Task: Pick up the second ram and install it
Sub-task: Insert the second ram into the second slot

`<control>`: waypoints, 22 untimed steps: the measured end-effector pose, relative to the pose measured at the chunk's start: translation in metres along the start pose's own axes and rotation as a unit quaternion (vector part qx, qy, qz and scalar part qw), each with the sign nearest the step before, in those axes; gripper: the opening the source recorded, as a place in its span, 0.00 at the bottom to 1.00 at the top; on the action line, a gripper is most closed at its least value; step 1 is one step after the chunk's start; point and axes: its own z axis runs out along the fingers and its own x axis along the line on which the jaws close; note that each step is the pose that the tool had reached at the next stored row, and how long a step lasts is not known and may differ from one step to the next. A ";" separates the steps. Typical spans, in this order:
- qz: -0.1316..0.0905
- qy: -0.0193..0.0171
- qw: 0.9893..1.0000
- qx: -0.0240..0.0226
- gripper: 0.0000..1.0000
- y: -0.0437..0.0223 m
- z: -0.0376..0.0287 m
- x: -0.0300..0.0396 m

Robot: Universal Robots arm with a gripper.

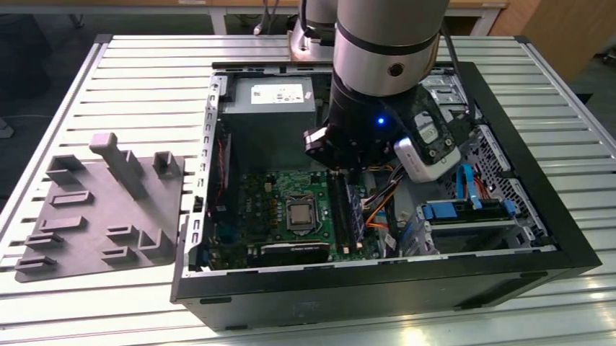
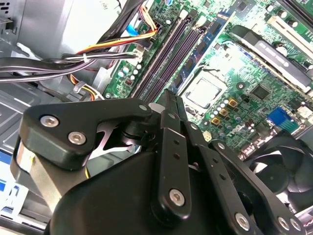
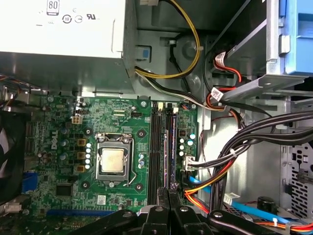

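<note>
My gripper (image 3: 167,192) is shut, its two black fingers pressed together with the end of a thin ram stick between them. It hangs just above one end of the long black memory sockets (image 3: 157,147) on the green motherboard inside the open computer case (image 1: 563,238). In the second wrist view the shut fingertips (image 2: 171,98) point down at the same sockets (image 2: 168,54). One narrow dark ram stick (image 3: 172,147) stands edge-up, held in my fingertips over the sockets. I cannot tell whether it is the second ram. In the exterior view the arm's wrist (image 1: 371,130) covers the fingers.
A grey moulded tray (image 1: 97,216) with upright posts lies on the slatted table at the exterior view's left. Bundled cables (image 3: 230,161) crowd the side of the sockets away from the bare processor socket (image 3: 113,159). The power supply (image 3: 58,24) and a blue drive bracket (image 1: 452,210) stand inside the case.
</note>
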 end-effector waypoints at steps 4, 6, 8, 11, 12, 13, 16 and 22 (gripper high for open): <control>0.001 0.000 1.000 0.000 0.12 0.0000 0.0009 0.0001; 0.002 0.000 1.000 0.000 0.12 -0.0001 0.0016 0.0001; 0.002 0.000 1.000 0.000 0.12 -0.0001 0.0020 0.0001; 0.003 0.000 1.000 0.000 0.12 -0.0001 0.0027 0.0001; 0.003 0.000 1.000 0.000 0.12 -0.0001 0.0030 0.0002; 0.003 0.000 1.000 0.000 0.12 -0.0002 0.0033 0.0001; 0.004 0.000 1.000 0.000 0.12 -0.0002 0.0042 0.0002; 0.005 0.000 1.000 0.000 0.12 -0.0003 0.0061 0.0003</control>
